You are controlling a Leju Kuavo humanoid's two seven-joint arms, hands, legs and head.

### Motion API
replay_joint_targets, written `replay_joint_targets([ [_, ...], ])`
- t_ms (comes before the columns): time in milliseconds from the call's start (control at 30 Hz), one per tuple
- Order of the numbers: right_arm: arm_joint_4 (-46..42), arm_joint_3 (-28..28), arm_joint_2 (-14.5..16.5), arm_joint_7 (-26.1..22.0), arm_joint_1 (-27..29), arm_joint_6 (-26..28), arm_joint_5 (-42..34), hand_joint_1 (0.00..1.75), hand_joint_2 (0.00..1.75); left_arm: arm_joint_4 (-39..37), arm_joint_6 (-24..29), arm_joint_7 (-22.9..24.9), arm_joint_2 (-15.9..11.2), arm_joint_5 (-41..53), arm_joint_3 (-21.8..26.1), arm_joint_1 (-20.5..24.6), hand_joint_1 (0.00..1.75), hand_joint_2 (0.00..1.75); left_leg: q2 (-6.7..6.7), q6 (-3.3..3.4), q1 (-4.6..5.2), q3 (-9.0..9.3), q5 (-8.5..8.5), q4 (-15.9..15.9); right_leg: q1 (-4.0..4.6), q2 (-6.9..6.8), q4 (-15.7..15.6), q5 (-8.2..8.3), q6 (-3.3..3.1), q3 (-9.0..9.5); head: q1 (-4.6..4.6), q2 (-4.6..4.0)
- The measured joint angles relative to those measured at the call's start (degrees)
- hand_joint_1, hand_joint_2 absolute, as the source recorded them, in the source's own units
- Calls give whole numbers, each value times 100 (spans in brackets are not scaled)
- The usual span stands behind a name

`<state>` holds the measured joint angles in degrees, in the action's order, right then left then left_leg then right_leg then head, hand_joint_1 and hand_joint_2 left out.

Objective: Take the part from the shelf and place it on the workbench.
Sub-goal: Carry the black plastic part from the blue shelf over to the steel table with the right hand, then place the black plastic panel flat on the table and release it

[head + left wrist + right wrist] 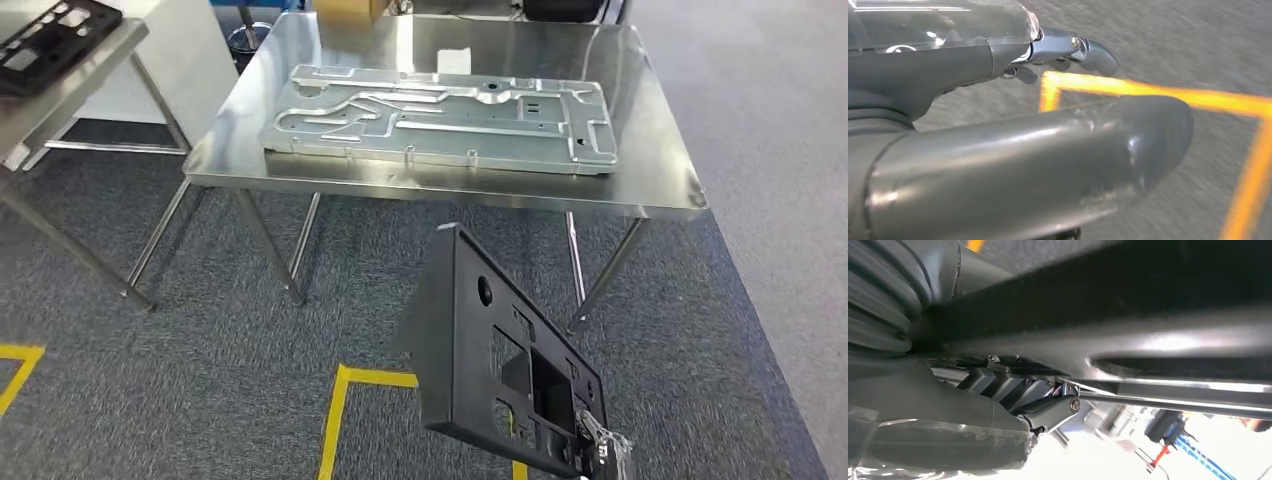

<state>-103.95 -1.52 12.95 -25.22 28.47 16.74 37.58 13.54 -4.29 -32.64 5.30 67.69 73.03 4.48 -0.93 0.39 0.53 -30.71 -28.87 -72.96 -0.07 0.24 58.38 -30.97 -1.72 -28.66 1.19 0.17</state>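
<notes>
Fingers (1048, 412) of the right hand (600, 445) clasp one black rectangular plastic panel with cut-outs (495, 355), held tilted above grey carpet with yellow tape lines (340, 410), short of the stainless steel workbench (660, 150). One large silver stamped metal plate (440, 120) lies on that bench. Left hand (998, 150) hangs released over the carpet.

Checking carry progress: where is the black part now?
Head view, lower right: black part held by the right hand above the carpet, short of the steel workbench.
</notes>
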Motion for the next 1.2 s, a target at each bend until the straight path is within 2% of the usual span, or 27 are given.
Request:
replay_joint_targets([
  [33,-8,4,9,4,-1,81,27,175,175,-1,-9,3,9,8,0,-25,0,0,14,-28,-17,-275,-39,-258,-21,0,-132,-55,0,190,-21,-1],
  [67,-28,9,15,13,2,180,58,175,175,-1,-14,7,10,14,1,-66,0,0,26,-59,-40,-532,-214,-394,-39,7,-269,-116,12,388,-32,-1],
  [133,-115,19,17,45,-14,395,106,175,175,-1,-16,16,9,24,3,-152,0,0,48,-111,-80,-935,-720,-281,-76,31,-548,-255,49,832,-38,-1],
  [167,-177,21,17,75,-34,518,122,175,175,-1,-19,18,9,31,4,-181,0,0,55,-126,-94,-1081,-839,-65,-93,39,-683,-337,74,1066,-39,-1],
  [200,-241,22,16,110,-62,646,133,175,175,-1,-23,19,9,45,4,-203,0,0,63,-130,-104,-1192,-745,255,-109,42,-816,-430,100,1307,-43,-1],
  [233,-304,24,14,148,-94,776,145,175,175,-1,-28,20,9,58,4,-230,0,0,76,-128,-110,-1266,-328,665,-121,44,-927,-534,128,1521,-47,-1],
  [267,-366,27,6,193,-137,907,155,175,175,-1,-35,22,8,73,5,-262,0,0,95,-124,-105,-1310,339,1058,-127,57,-1004,-657,162,1718,-55,-1],
  [300,-426,33,-8,241,-186,1001,162,175,175,-1,-42,28,6,91,5,-288,0,0,113,-110,-89,-1332,874,1298,-132,79,-1078,-775,205,1872,-60,-1],
  [333,-500,37,-30,290,-238,1062,167,175,175,-2,-45,32,5,104,4,-300,0,0,129,-81,-70,-1344,1238,1388,-139,101,-1161,-877,255,2024,-65,-1],
  [367,-570,36,-53,332,-290,1091,167,175,175,-2,-48,34,4,117,3,-290,0,0,136,-48,-43,-1338,1316,1342,-148,120,-1229,-939,302,2159,-67,-1],
  [433,-670,27,-85,379,-344,1105,168,175,175,-1,-47,31,5,130,0,-255,0,0,138,9,-15,-1319,1092,1213,-165,128,-1334,-964,353,2325,-63,-1],
  [533,-711,19,-95,384,-378,1120,169,175,175,-1,-46,31,4,131,-1,-233,0,0,134,38,-5,-1280,1033,1183,-167,126,-1285,-900,371,2337,-68,-1],
  [600,-776,5,-120,394,-447,1145,170,175,175,-1,-41,31,3,132,-1,-192,0,0,107,86,-19,-1171,962,1191,-167,125,-990,-744,396,2246,-73,-1],
  [633,-831,-27,-172,415,-511,1166,170,175,175,-1,-38,28,1,134,-1,-162,0,0,83,115,-36,-967,854,1283,-159,98,-370,-751,414,1829,-68,-1],
  [667,-879,-64,-234,440,-570,1184,171,175,175,-1,-36,27,0,136,-1,-140,0,0,57,139,-54,-719,732,1401,-149,68,250,-865,421,1335,-59,-1],
  [733,-939,-149,-356,510,-650,1230,178,175,175,-1,-37,26,-4,146,-1,-130,0,0,1,158,-72,-167,477,1668,-122,11,1212,-1369,415,238,-39,-1],
  [767,-940,-181,-387,543,-658,1254,183,175,175,-1,-44,27,-4,149,0,-142,0,0,-24,157,-69,22,396,1751,-112,9,1141,-1554,399,-22,-35,0],
  [800,-939,-215,-414,576,-668,1281,186,175,175,-1,-55,27,-4,149,1,-150,0,0,-47,156,-63,202,311,1819,-95,9,980,-1566,385,-250,-27,0],
  [833,-938,-250,-441,603,-676,1307,188,175,175,-1,-68,27,-3,144,1,-158,0,0,-63,154,-55,362,225,1868,-75,9,756,-1361,354,-451,-15,-1],
  [867,-936,-279,-467,625,-680,1329,188,175,175,-2,-84,26,0,140,2,-180,0,0,-73,147,-49,490,125,1902,-47,8,466,-795,298,-630,-2,-1],
  [900,-929,-299,-489,638,-677,1347,190,175,175,-7,-100,24,7,135,3,-192,0,0,-89,127,-36,595,20,1884,-14,13,196,-121,241,-773,2,-1],
  [933,-922,-316,-507,650,-673,1361,192,175,175,-12,-113,22,14,132,4,-201,0,0,-101,93,-26,659,-89,1870,16,25,30,448,179,-861,1,-1],
  [967,-918,-333,-521,662,-672,1372,195,175,175,-16,-125,19,18,131,6,-209,0,0,-110,54,-20,726,-182,1847,38,37,-61,854,121,-901,-4,-1],
  [1000,-917,-350,-532,670,-679,1379,198,175,175,-20,-132,16,20,130,7,-195,0,0,-118,12,-13,766,-220,1789,52,51,-65,923,76,-893,-13,-1],
  [1067,-926,-389,-545,682,-708,1384,205,175,175,-20,-134,12,5,129,8,-169,0,0,-97,-59,-12,722,-183,1545,30,59,-72,811,-17,-772,-17,-1],
  [1133,-928,-426,-552,683,-726,1386,215,175,175,-21,-134,8,-6,130,7,-125,0,0,-37,-121,-22,433,-231,990,2,48,-131,719,-83,-613,-47,-1],
  [1200,-929,-449,-556,699,-727,1394,233,175,175,-22,-129,6,-5,132,6,-102,0,0,19,-178,-56,6,-562,374,1,42,-151,608,-109,-481,-72,-2],
])
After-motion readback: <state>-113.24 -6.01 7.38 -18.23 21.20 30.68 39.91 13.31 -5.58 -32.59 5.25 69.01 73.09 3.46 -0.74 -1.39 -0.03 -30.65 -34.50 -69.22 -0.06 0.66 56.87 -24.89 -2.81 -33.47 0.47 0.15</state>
